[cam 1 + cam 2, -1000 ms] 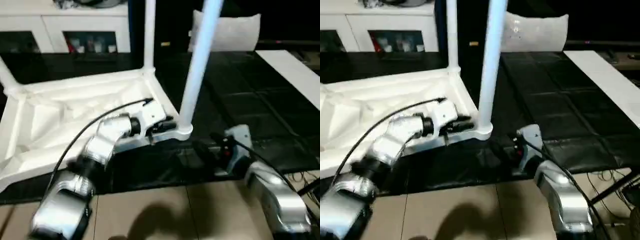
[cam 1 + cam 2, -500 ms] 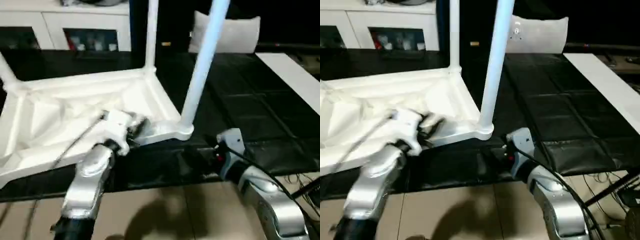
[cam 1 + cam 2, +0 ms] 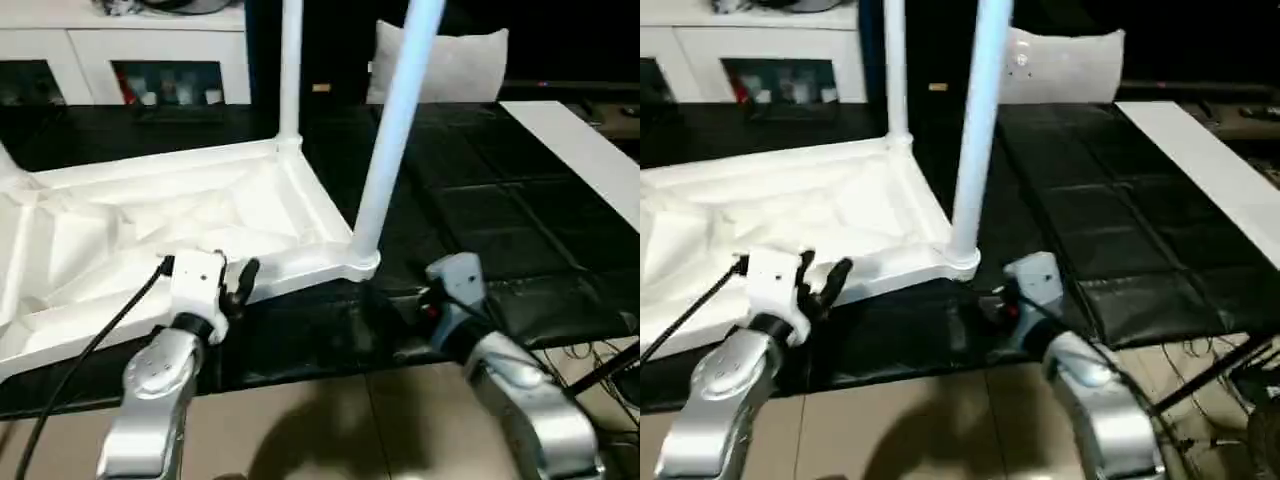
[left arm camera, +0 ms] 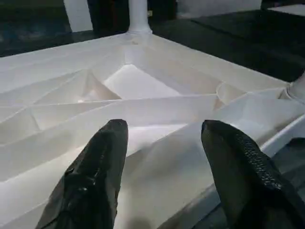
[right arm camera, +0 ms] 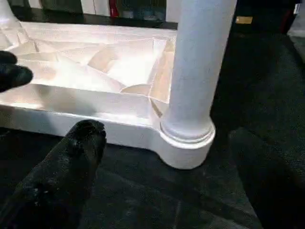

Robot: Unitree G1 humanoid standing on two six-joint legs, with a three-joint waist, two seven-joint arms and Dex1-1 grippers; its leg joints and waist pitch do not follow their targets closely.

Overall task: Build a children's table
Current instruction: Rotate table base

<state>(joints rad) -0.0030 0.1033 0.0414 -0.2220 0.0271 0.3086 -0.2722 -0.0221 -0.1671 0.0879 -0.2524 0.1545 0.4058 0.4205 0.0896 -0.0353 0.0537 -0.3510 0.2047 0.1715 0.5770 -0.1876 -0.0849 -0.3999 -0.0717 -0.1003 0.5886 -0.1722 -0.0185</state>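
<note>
Now we have the table top (image 3: pixel 150 230) upside down on the black mat (image 3: pixel 480 200), a leg (image 3: pixel 385 150) upright in its near corner. Both the left gripper (image 4: pixel 164 176) and right gripper (image 5: pixel 167 176) gape, holding nothing. We should check each leg's seating before flipping it.

Light comes from overhead, room bg mostly dark. White tabletop (image 3: pixel 200 215) blows out, ribs barely readable. Near leg (image 3: pixel 392 120) has bluish cast. Soft shadow on tan floor (image 3: pixel 330 430) at bottom. Head views slightly soft; wrist views blur up close, black fingers (image 4: pixel 90 181) lack detail.
</note>
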